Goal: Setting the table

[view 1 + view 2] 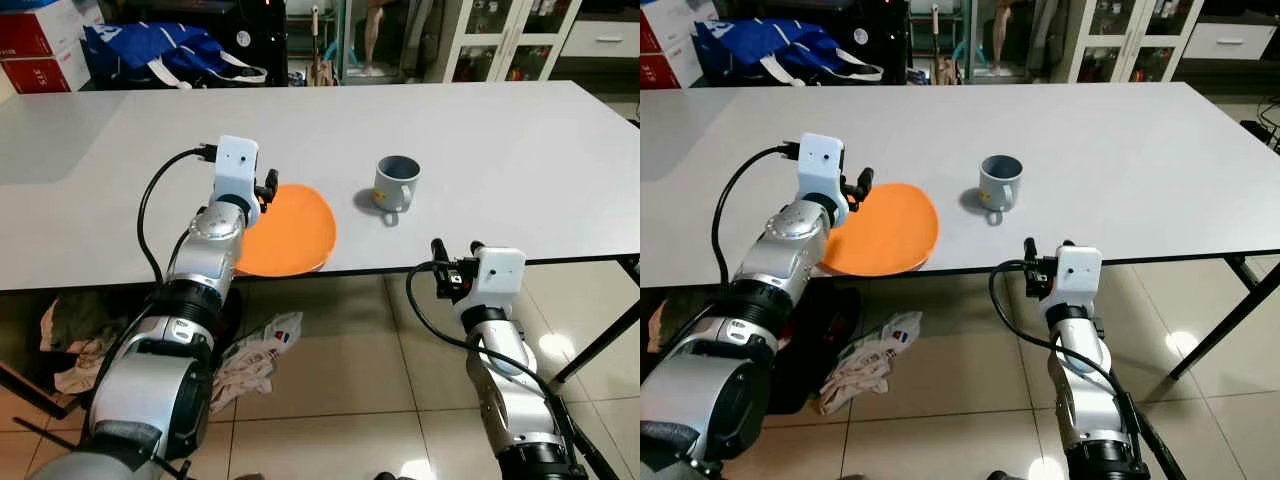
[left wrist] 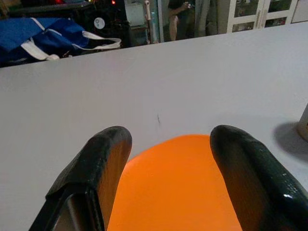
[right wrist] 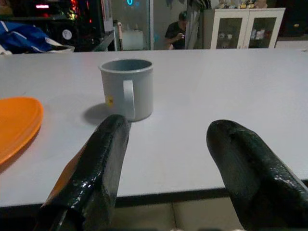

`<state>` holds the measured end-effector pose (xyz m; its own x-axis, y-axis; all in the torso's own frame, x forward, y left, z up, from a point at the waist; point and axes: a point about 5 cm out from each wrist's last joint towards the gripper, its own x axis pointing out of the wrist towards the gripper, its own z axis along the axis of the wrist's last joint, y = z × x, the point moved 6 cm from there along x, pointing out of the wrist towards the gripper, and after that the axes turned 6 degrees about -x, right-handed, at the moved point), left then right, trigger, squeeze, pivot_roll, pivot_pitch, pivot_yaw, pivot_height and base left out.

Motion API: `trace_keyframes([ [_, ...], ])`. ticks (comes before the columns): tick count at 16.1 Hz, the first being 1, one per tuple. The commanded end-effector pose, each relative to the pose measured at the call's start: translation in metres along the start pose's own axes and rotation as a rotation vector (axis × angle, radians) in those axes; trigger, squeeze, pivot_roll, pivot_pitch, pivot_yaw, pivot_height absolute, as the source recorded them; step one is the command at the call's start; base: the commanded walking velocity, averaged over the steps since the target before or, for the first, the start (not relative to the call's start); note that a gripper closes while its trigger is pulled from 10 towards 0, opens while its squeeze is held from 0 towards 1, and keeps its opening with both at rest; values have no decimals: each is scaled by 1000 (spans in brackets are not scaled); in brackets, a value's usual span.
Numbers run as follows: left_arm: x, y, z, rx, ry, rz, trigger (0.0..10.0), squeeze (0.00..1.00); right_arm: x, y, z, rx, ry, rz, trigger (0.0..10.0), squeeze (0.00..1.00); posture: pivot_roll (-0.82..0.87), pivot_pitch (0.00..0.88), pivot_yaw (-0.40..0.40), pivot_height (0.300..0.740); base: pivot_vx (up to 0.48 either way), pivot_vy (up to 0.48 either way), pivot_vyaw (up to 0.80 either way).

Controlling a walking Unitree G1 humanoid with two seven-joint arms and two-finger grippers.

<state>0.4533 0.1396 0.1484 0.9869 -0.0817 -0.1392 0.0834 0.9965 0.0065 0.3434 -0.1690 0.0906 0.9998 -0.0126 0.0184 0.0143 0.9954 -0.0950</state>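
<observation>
Head view: I see a grey table (image 1: 500, 150), tiled floor (image 1: 350, 400), blue bag (image 1: 150, 45) and red boxes (image 1: 40, 40) behind; box print unreadable. Orange plate (image 1: 290, 232) overhangs the near edge, mug (image 1: 396, 183) just beside.
Left wrist: left end effector (image 2: 168, 173) released over plate.
Right wrist: right end effector (image 3: 166, 168) released, facing mug, off the table edge.

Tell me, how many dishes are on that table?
2. An orange plate lies at the table's near edge, under the open left claw; a grey mug stands to its right.
</observation>
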Motion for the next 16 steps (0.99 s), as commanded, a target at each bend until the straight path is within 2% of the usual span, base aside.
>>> trace_keyframes([
  [1,3,3,-6,-22,39,34,10000,0,-2,1,-1,-14,10,10,10000,0,-13,0,18,740,0,0,0],
  [4,7,1,-11,-42,85,51,10000,0,-5,2,-3,-13,17,16,10000,0,-24,0,22,740,0,0,0],
  [9,11,-10,-9,-41,118,26,10000,0,-14,3,-3,-13,23,16,10000,0,-61,0,34,740,0,0,0],
  [14,10,-18,-25,-105,210,30,10000,0,-40,-5,-9,-42,65,7,10000,0,-126,0,43,740,0,0,0],
  [16,7,-26,-37,-170,273,28,10000,0,-49,-6,-14,-43,86,2,10000,0,-142,0,47,740,0,0,0],
])
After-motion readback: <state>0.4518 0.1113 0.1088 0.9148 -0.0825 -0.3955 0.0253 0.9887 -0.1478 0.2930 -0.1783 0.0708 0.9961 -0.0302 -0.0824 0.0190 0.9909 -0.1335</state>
